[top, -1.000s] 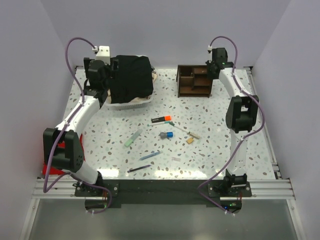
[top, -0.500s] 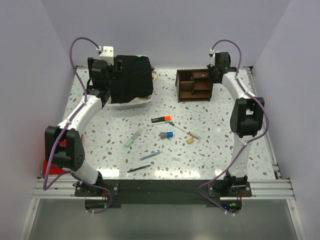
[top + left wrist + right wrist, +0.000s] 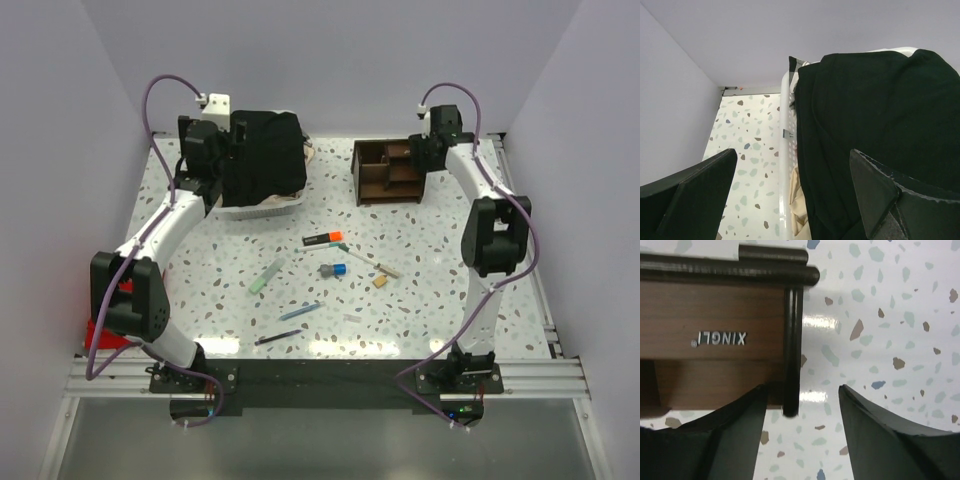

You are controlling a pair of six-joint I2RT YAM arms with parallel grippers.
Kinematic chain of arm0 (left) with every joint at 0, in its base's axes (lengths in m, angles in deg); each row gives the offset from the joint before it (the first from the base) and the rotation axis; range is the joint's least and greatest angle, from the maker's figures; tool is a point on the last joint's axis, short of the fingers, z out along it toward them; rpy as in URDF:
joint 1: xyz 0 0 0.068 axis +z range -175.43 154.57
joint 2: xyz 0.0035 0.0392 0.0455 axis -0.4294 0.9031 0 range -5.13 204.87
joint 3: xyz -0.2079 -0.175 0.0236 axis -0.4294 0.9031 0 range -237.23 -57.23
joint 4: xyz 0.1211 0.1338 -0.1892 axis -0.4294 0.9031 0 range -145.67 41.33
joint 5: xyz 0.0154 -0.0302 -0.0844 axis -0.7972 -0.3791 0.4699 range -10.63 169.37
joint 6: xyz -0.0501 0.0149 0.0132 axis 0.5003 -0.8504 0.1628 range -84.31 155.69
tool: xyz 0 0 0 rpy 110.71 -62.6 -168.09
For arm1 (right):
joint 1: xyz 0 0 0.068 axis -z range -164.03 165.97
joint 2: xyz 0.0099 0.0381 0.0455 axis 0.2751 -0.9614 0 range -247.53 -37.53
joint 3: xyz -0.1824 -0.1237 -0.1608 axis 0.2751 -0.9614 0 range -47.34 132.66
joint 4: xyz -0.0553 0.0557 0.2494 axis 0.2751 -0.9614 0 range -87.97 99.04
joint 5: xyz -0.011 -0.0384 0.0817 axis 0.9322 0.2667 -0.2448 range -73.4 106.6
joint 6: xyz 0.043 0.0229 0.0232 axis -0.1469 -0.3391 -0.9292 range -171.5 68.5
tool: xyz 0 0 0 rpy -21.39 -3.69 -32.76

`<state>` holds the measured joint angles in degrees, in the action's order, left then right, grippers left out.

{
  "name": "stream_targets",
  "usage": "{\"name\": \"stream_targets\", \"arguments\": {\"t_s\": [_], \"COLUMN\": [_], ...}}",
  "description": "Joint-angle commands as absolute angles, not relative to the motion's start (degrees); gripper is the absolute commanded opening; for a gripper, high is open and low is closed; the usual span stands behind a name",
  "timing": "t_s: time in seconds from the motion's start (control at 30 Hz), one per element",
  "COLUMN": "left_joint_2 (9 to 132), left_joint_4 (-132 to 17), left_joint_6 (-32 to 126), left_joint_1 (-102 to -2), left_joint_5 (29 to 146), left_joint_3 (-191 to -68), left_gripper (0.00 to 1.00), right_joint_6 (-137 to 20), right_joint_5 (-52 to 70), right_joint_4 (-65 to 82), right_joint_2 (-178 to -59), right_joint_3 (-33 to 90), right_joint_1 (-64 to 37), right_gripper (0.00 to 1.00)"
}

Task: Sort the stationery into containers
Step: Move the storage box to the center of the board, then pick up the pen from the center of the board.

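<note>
The dark brown wooden organiser (image 3: 388, 170) stands at the back right. My right gripper (image 3: 421, 157) is at its right end, open. In the right wrist view my right gripper (image 3: 802, 407) has its jaws standing either side of the organiser's dark corner post (image 3: 792, 340), apart from it. Loose stationery lies mid-table: a marker with an orange cap (image 3: 323, 238), a pale green pen (image 3: 266, 276), a blue pen (image 3: 300, 311), a black pen (image 3: 277, 338), a white pen (image 3: 375, 263), a sharpener (image 3: 334, 270) and an eraser (image 3: 380, 282). My left gripper (image 3: 795, 195) is open beside the black cloth (image 3: 875, 125).
The black cloth (image 3: 262, 158) drapes over a white basket (image 3: 258, 210) at the back left, with pale fabric (image 3: 797, 200) under it. A red cloth (image 3: 100, 335) lies at the near left edge. Walls close the table on three sides.
My right gripper was shut at the organiser's right end and its jaws now stand open. The right arm has moved only slightly. The left arm has shifted slightly to the right.
</note>
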<state>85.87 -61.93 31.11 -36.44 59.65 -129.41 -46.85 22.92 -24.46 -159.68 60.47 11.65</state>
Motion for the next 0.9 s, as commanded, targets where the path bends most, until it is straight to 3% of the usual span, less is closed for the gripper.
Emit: {"name": "stream_targets", "arguments": {"t_s": [0.0, 0.1, 0.23, 0.3, 0.53, 0.87], "left_joint_2": [81.6, 81.2, 80.8, 80.2, 78.1, 73.8], "left_joint_4": [-62.7, -62.5, -62.1, -62.0, -49.5, -49.6], "left_joint_6": [30.4, 30.6, 29.2, 27.5, 23.4, 25.5], "left_joint_1": [-36.7, -36.9, -37.7, -38.3, -38.8, -38.9], "left_joint_5": [60.0, 60.2, 62.6, 63.9, 79.1, 72.1], "left_joint_3": [-130.7, -130.1, -128.6, -127.8, -129.3, -124.6], "left_gripper": [1.0, 1.0, 1.0, 1.0, 1.0, 1.0], "right_joint_6": [-44.8, -40.4, -26.4, -21.5, -13.4, -5.4], "right_joint_5": [18.6, 12.5, -7.2, -8.7, -15.2, -17.3], "right_joint_4": [-31.8, -28.7, -28.3, -29.5, -28.1, -24.5], "right_joint_2": [-147.1, -136.0, -127.4, -126.3, -129.5, -141.8], "right_joint_3": [55.9, 46.2, 34.2, 30.1, 28.7, 35.4], "right_joint_1": [12.0, 12.0, 11.6, 10.5, 3.0, -6.6], "right_gripper": [0.69, 0.72, 0.72, 0.72, 0.68, 0.6]}}
